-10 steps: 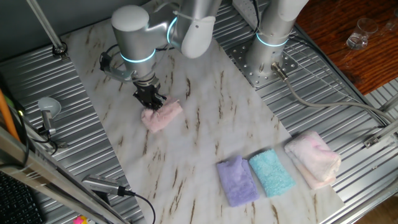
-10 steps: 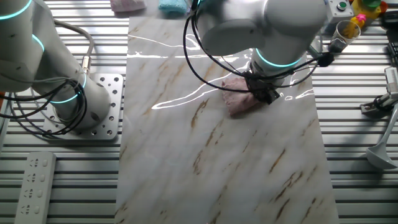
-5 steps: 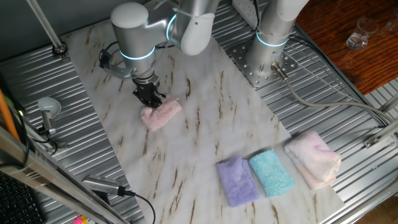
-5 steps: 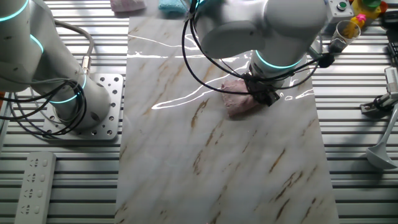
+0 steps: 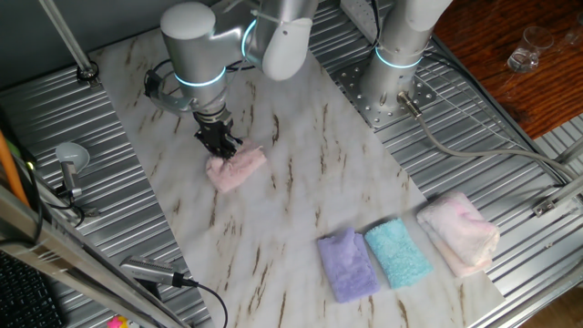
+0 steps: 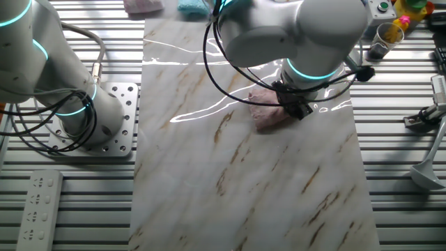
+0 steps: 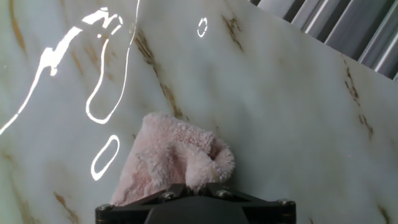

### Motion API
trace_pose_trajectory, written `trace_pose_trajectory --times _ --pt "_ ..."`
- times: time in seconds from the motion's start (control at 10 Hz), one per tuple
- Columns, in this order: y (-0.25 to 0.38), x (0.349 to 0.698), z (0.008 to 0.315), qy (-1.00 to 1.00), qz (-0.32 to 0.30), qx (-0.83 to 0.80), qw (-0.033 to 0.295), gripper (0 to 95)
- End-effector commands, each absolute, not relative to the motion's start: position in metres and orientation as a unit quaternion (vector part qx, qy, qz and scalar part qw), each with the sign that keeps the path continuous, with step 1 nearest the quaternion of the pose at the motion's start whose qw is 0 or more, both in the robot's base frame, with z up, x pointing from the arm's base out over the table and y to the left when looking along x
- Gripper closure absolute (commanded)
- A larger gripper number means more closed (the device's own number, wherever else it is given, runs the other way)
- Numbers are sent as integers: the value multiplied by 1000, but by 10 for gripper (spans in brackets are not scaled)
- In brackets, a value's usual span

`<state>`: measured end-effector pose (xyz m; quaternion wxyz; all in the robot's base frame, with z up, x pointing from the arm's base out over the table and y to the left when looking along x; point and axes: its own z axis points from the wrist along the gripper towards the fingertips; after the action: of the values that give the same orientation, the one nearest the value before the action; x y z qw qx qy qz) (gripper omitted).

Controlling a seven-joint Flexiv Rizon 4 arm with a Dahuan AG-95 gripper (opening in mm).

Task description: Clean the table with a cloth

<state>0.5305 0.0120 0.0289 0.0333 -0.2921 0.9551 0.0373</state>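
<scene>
Fluffy dusty-pink pile fills the bottom of the hand view: the cloth, bunched and folded, lying on the table with one end tucked under the black body of the gripper. Fingertips hidden below the frame edge there, so cannot tell from that view how far apart the jaws stand. From one fixed view, gripper pointing straight down, black fingers drawn close together and pinching the far-left end of the cloth, the rest of the cloth trailing flat on the marble toward the right. From the other fixed view, same grasp: gripper pressed onto the right end of the cloth, partly hidden by black cables looping from the wrist. Cloth sitting in the upper-left part of the table in the first fixed view, well apart from the row farther along the slab: a purple towel, just beside it a teal towel, then a paler pink-white towel at the slab's corner. Beyond the slab, ribbed grey metal surface with a second arm's base bolted to it; a grey remote lying on the ribs in the other fixed view.
</scene>
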Motion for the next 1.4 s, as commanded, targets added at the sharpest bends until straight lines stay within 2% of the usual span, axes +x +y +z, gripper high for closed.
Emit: trace_pose_trajectory --times 0.1,0.7,1.4 --pt "-7 529 28 938 13 -346 28 950" --pt "-46 531 35 919 -15 -395 13 950" --pt "-34 529 32 942 -3 -336 20 950"
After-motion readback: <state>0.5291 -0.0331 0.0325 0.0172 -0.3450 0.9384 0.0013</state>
